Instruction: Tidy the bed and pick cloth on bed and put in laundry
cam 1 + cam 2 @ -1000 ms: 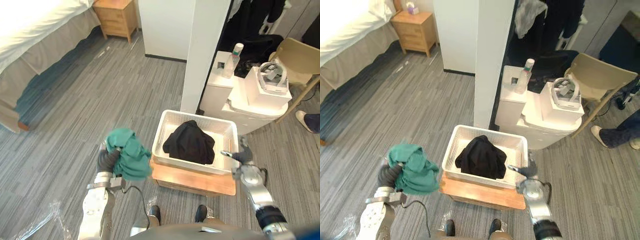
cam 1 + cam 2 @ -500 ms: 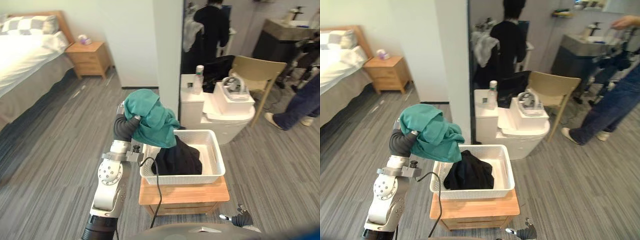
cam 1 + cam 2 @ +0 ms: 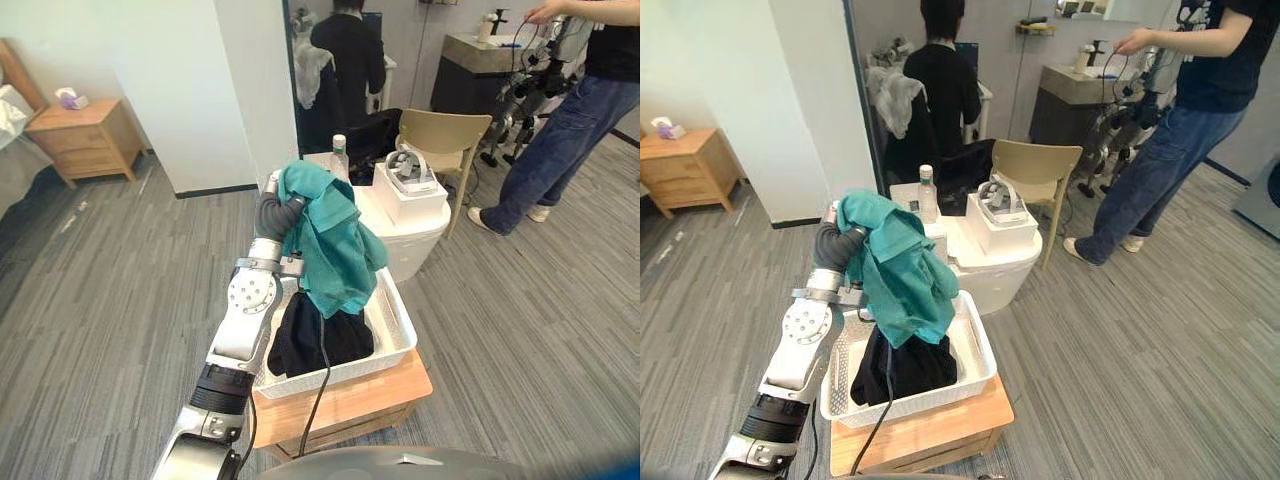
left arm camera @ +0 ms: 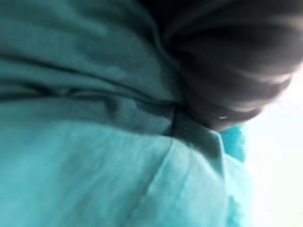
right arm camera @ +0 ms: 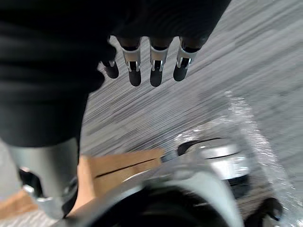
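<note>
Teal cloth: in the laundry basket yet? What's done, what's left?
Done: a black garment lies in the white basket. In hand: the teal cloth hangs draped over the left hand above the basket, its lower edge reaching the black garment. Right hand idle, open. To do: let the cloth drop in. The tidying step can't be judged here.
</note>
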### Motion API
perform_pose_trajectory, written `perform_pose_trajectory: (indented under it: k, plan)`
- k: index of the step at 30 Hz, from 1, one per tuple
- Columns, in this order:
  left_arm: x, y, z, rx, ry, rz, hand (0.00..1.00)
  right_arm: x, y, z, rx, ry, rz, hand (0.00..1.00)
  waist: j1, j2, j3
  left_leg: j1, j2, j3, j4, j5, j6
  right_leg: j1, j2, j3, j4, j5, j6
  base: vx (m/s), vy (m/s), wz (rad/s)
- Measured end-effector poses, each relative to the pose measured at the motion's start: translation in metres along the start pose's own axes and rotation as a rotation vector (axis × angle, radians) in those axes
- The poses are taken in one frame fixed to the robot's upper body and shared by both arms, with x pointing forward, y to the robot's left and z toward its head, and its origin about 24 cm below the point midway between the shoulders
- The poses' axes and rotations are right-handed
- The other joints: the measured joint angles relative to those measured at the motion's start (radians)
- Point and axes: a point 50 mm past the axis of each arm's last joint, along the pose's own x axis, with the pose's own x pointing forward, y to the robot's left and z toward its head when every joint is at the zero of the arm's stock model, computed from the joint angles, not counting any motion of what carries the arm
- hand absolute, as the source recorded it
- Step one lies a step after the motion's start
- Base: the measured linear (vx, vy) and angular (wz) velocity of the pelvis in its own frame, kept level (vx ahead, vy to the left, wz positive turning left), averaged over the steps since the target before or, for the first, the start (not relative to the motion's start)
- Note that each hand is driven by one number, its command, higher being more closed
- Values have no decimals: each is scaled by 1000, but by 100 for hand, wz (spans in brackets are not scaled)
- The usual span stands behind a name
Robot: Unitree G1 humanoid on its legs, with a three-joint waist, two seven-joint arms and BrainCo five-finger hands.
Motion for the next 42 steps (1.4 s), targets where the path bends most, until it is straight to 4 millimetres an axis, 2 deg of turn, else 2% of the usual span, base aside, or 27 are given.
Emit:
perform_pose_trajectory:
  k: [5,9,13,16,21,22,23,25,27,32,36,42]
  plan:
    - [-3,-2,-35,48,200,-21,100,-2,5,-7,44,23,31,0,-4,-12,30,-15,0,16,-5,-13,-10,-29,3,18,10,-1,0,-42,-6,-11]
    - [-15,-6,-69,67,377,-71,100,2,17,11,87,-27,64,0,-5,-21,58,-81,-3,39,0,-12,-8,-120,8,59,40,1,0,-43,-19,-21]
    - [-32,-25,-92,83,502,-177,100,5,16,20,104,-55,61,0,-16,-5,97,-89,2,68,13,-2,1,-140,19,85,43,2,-1,52,-13,-20]
    - [-43,-28,-102,124,554,-196,100,5,16,23,101,-69,64,0,-28,1,101,-70,8,93,32,-9,-8,-126,22,95,47,1,-2,56,6,-17]
    - [-54,-10,-119,230,645,-73,100,5,14,26,90,-88,64,0,-35,13,118,-59,24,100,73,-24,-18,-122,23,96,92,-5,-10,-8,5,1]
    - [-53,-1,-120,260,644,-21,0,5,14,27,78,-95,68,0,-35,13,120,-79,31,98,79,-39,-13,-142,28,98,98,-8,-13,-66,3,3]
    - [-50,3,-119,269,640,4,0,5,14,28,69,-100,71,0,-32,14,123,-90,33,97,81,-47,-12,-152,30,99,98,-9,-13,-78,-4,5]
    - [-41,24,-117,361,627,77,0,7,19,35,59,-118,90,0,-29,1,156,-111,34,91,88,-49,-10,-175,29,107,97,-10,-13,-78,-29,1]
    - [-36,35,-115,407,615,108,0,7,20,39,67,-130,95,0,-31,2,172,-127,38,91,101,-49,-10,-182,30,115,96,-10,-13,-85,-44,-5]
    - [-22,37,-107,407,574,136,0,8,20,42,74,-145,101,0,-35,5,180,-139,51,89,116,-47,-11,-185,34,114,91,-13,-16,-83,-60,1]
    - [-24,44,-107,361,594,176,0,7,21,42,73,-157,122,0,-50,8,181,-121,51,89,116,-42,-11,-175,34,111,95,-13,-17,-57,-33,1]
    - [-24,40,-100,333,532,143,0,6,18,39,65,-157,128,0,-51,18,168,-85,44,79,93,-30,-11,-129,30,91,84,-14,-18,-68,-19,7]
